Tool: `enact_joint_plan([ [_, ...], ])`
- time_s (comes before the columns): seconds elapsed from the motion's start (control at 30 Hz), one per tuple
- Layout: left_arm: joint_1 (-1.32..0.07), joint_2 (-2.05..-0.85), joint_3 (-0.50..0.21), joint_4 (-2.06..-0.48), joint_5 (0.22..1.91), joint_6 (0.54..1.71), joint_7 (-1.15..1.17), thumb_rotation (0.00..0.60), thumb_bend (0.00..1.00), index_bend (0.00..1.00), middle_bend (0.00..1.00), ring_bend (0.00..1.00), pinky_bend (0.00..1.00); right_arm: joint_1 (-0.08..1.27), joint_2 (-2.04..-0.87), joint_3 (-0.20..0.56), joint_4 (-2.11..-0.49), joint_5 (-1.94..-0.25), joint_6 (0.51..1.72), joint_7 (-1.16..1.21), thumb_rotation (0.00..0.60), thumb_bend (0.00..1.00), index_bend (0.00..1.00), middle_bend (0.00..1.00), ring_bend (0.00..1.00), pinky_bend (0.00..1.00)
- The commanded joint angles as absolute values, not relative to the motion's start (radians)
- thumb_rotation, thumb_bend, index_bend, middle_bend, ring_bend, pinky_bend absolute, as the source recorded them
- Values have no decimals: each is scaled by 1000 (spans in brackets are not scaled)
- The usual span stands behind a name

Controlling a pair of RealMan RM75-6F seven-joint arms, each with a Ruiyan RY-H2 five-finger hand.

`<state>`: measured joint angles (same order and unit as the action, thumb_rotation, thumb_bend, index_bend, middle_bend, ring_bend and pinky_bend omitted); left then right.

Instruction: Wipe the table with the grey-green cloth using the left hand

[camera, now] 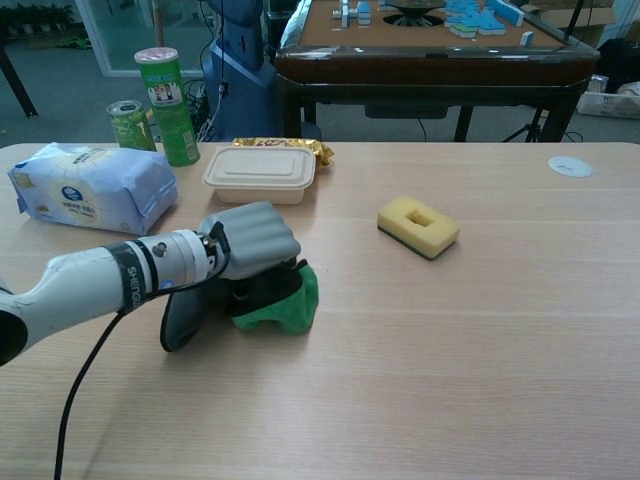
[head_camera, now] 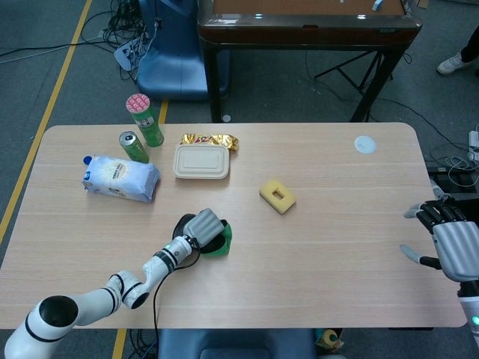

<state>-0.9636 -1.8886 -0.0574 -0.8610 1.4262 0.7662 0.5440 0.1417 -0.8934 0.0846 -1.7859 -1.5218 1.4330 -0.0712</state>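
The grey-green cloth (camera: 282, 306) (head_camera: 223, 240) lies bunched on the wooden table (head_camera: 322, 224), its green edge showing past my fingers and a grey flap trailing toward the near side. My left hand (camera: 250, 243) (head_camera: 205, 226) presses down on top of it, fingers curled over the cloth, left of the table's centre. My right hand (head_camera: 447, 241) hovers at the table's right edge in the head view, fingers spread, holding nothing; the chest view does not show it.
A yellow sponge (head_camera: 278, 196) lies right of centre. At the back left are a beige lunch box (head_camera: 201, 161), a gold snack packet (head_camera: 212, 140), a green tube can (head_camera: 144, 119), a drinks can (head_camera: 133, 146) and a blue-white tissue pack (head_camera: 120, 178). A white disc (head_camera: 364, 144) sits far right.
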Motion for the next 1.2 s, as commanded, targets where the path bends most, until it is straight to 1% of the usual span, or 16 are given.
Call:
enact_joint_plan([
  [0.03,-945,-1856,-56,-875,1419,789,566,600,144,663,684,636,891,142,-894,85,-1786,-1524,1434,-71,600,238,361,331,221,252],
  [0.13,-925,-1815,-67,-913,1403,809,548,600,143,663,684,635,891,142,-896,84,-1786,-1529,1437,-69,600,238,361,331,221,252],
  [0.27,-904,-1758,-81,-959,1413,865,473,600,144,664,684,635,891,140,-896,83,-1784,-1536,1445,-65,600,238,361,331,221,252],
  [0.43,-897,-1745,-103,-945,1416,900,382,600,144,661,678,628,891,137,-897,82,-1782,-1541,1451,-61,600,238,360,331,221,252],
  [0.5,-897,-1753,-115,-930,1408,905,354,600,144,638,665,623,891,137,-898,81,-1782,-1544,1454,-59,600,238,360,331,221,252],
  [0.57,-896,-1760,-125,-918,1394,901,337,600,144,558,613,597,891,135,-898,81,-1781,-1545,1457,-57,600,238,361,331,221,252],
  [0.63,-894,-1765,-129,-908,1382,897,347,600,144,407,485,492,850,134,-897,81,-1780,-1545,1459,-56,600,238,361,331,221,252],
  [0.67,-893,-1766,-131,-907,1373,890,359,600,144,326,403,420,805,133,-897,81,-1780,-1545,1460,-55,600,238,361,331,221,252],
  [0.7,-891,-1765,-137,-915,1351,875,374,600,144,237,297,332,729,132,-897,81,-1779,-1544,1461,-54,600,238,361,331,221,252],
  [0.73,-888,-1763,-144,-927,1333,865,384,600,144,196,245,292,687,132,-897,81,-1778,-1544,1462,-53,600,238,361,331,221,252],
  [0.77,-886,-1758,-152,-946,1311,853,394,600,144,114,143,208,592,132,-897,81,-1777,-1544,1462,-52,600,238,361,331,221,252],
  [0.83,-882,-1747,-166,-981,1282,841,399,600,144,41,32,112,468,132,-898,81,-1776,-1544,1461,-51,600,238,361,331,221,252],
  [0.9,-876,-1733,-179,-1021,1264,847,392,600,144,26,3,74,402,133,-899,81,-1774,-1545,1461,-48,600,238,361,331,221,252],
  [0.97,-869,-1715,-187,-1060,1252,854,384,600,144,25,0,65,367,134,-900,81,-1772,-1545,1461,-46,600,238,361,331,221,252],
  [1.07,-856,-1684,-197,-1121,1232,861,368,600,144,28,0,67,348,135,-900,82,-1770,-1546,1459,-45,600,237,361,331,221,252],
  [1.2,-823,-1621,-201,-1223,1204,887,359,600,144,43,0,81,348,138,-900,83,-1768,-1543,1453,-40,600,238,360,331,221,252],
])
